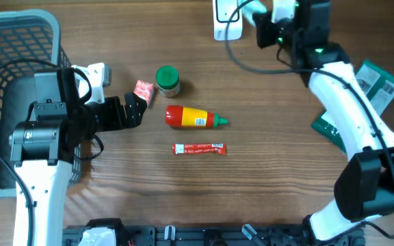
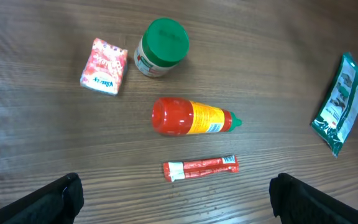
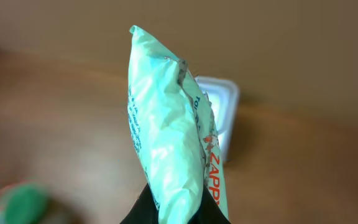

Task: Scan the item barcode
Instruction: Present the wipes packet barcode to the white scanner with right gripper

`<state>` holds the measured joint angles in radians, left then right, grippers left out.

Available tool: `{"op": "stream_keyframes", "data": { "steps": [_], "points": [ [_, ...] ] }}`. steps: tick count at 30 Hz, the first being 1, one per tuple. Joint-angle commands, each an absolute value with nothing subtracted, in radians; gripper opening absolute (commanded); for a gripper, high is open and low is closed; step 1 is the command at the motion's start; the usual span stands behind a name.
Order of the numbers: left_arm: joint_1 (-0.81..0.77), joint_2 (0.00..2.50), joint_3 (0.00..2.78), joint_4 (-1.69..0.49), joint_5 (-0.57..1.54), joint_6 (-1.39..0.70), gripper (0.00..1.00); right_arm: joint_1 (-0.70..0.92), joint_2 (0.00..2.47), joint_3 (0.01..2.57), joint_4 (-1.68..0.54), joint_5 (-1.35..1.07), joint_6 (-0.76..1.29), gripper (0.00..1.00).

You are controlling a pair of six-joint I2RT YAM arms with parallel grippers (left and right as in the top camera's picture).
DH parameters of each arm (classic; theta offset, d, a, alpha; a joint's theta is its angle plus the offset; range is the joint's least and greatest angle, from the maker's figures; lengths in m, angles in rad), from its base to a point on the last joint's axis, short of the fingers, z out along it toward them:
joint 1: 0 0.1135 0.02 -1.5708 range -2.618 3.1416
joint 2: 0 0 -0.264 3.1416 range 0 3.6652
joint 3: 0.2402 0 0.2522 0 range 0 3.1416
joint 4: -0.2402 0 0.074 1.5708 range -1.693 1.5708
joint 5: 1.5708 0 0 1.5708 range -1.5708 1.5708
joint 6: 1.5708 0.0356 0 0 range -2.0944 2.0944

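My right gripper (image 3: 176,208) is shut on a pale green packet (image 3: 166,137) with orange lettering, held on end just in front of the white barcode scanner (image 3: 224,109). From overhead, the right gripper (image 1: 264,27) hangs at the table's far edge, the packet (image 1: 249,11) next to the scanner (image 1: 226,22). My left gripper (image 1: 137,109) stands open at the left, its fingers (image 2: 55,199) wide apart over bare wood with nothing between them.
Ahead of the left gripper lie a red-and-yellow bottle (image 2: 191,117), a red stick sachet (image 2: 201,168), a green-lidded jar (image 2: 160,46) and a pink packet (image 2: 104,74). A dark green packet lies at the right. A grey basket (image 1: 5,41) fills the left edge.
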<state>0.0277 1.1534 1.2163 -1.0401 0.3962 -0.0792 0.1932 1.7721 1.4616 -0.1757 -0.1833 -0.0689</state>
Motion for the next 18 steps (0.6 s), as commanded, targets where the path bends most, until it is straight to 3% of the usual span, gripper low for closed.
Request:
{"op": "stream_keyframes", "data": {
  "steps": [1,6,10,18],
  "points": [
    [0.031,1.152,1.224,-1.039,0.391,-0.056,1.0,0.258,1.853,1.466,-0.08,0.175,-0.41,0.04],
    [0.031,1.152,1.224,-1.039,0.391,-0.056,1.0,0.288,1.992,1.465,0.042,0.251,-0.574,0.04],
    [0.031,1.152,1.224,-1.039,0.391,-0.056,1.0,0.302,2.072,1.466,0.168,0.401,-0.595,0.04],
    [0.031,1.152,1.224,-1.039,0.391,-0.056,1.0,0.338,2.149,1.465,0.23,0.404,-0.652,0.04]
  ]
}}
